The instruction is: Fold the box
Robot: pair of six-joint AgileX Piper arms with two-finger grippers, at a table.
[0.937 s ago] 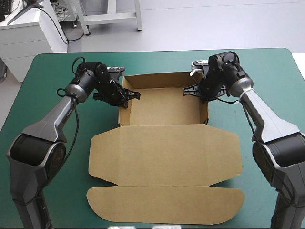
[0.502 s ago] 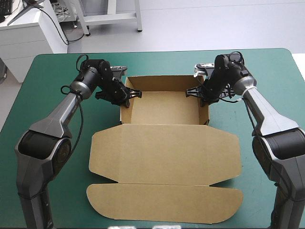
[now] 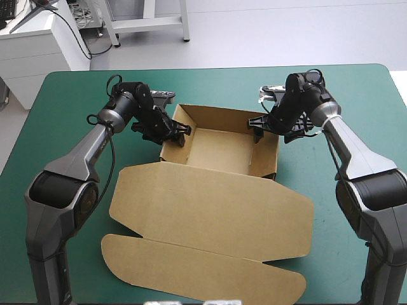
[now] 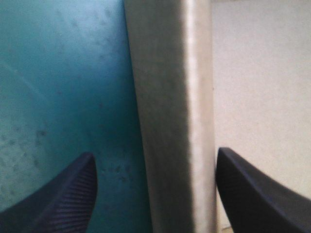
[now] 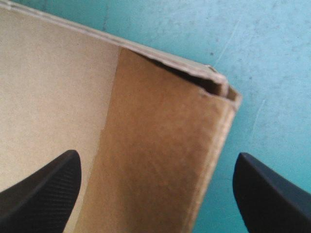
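The brown box (image 3: 219, 149) stands as an open tray at the table's far middle, slightly askew. Its lid (image 3: 210, 213) lies flat toward the near edge, ending in a rounded flap (image 3: 197, 270). My left gripper (image 3: 180, 130) is open astride the tray's left wall (image 4: 170, 116), one black finger outside over the teal-green cover and one inside. My right gripper (image 3: 257, 124) is open over the tray's right wall (image 5: 155, 97), near its far corner, with its fingers wide apart on either side. Neither gripper presses the board.
The teal-green cover (image 3: 76, 95) shows on both sides of the box and behind it. The lid's rounded flap reaches almost to the table's near edge.
Both grippers were shut on the tray's side walls and now stand open. The box has turned a little, and its lid and flap have swung toward the left.
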